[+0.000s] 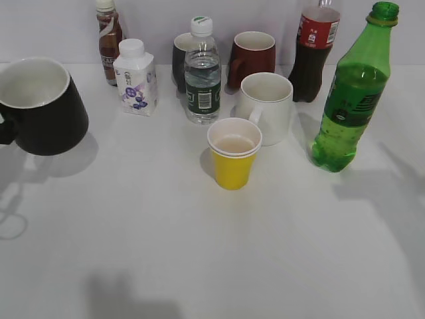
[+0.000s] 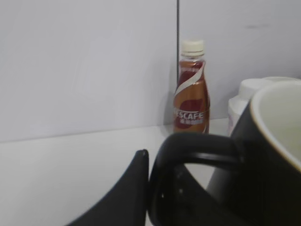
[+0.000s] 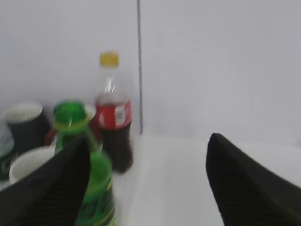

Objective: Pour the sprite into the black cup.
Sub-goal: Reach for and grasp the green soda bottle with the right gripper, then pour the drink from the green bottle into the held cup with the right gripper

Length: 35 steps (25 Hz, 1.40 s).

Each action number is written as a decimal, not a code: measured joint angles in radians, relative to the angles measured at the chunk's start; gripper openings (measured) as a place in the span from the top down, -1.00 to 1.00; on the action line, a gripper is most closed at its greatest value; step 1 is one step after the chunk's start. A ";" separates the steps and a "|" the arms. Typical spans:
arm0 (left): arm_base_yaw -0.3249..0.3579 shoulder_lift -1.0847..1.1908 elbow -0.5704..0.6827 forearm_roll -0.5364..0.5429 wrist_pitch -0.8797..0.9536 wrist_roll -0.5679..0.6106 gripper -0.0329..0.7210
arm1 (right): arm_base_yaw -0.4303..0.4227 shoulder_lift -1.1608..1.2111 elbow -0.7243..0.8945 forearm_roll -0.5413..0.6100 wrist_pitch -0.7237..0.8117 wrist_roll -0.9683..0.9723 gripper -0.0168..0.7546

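Note:
The black cup (image 1: 46, 113), white inside, is at the far left of the table and tilts a little. In the left wrist view my left gripper (image 2: 160, 176) is shut on its loop handle (image 2: 197, 148); the cup body (image 2: 263, 155) fills the right side. That gripper is outside the exterior view. The sprite (image 1: 350, 100), a tall green bottle with a green cap, stands upright at the right. In the right wrist view my right gripper (image 3: 148, 150) is open and empty; the sprite (image 3: 94, 183) is partly behind its left finger, not between the jaws.
A yellow paper cup (image 1: 234, 156) stands mid-table with a white mug (image 1: 269, 106) behind it. Along the back are a coffee bottle (image 1: 108, 40), a white carton (image 1: 136, 80), a clear water bottle (image 1: 202, 73), a dark mug (image 1: 179, 56), a dark red mug (image 1: 252, 56) and a cola bottle (image 1: 315, 53).

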 joint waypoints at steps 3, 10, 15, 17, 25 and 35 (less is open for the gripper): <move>0.000 -0.011 0.000 0.018 -0.001 0.000 0.75 | 0.073 0.115 0.093 -0.002 -0.073 0.044 -0.53; 0.000 -0.016 0.000 0.042 0.000 0.000 0.75 | 0.189 0.356 0.227 -0.023 -0.352 0.089 -0.61; 0.000 -0.016 0.000 0.105 0.000 0.000 0.75 | 0.193 0.594 0.144 -0.024 -0.511 0.090 -0.69; 0.000 -0.016 0.000 0.117 0.000 0.000 0.75 | 0.193 0.704 0.081 -0.008 -0.572 0.090 -0.70; -0.060 -0.110 0.000 0.164 0.135 -0.001 0.75 | 0.195 0.958 -0.122 0.077 -0.615 0.092 -0.14; -0.304 -0.351 -0.155 0.113 0.698 -0.003 0.75 | 0.310 0.640 -0.187 -0.142 -0.106 -0.168 -0.12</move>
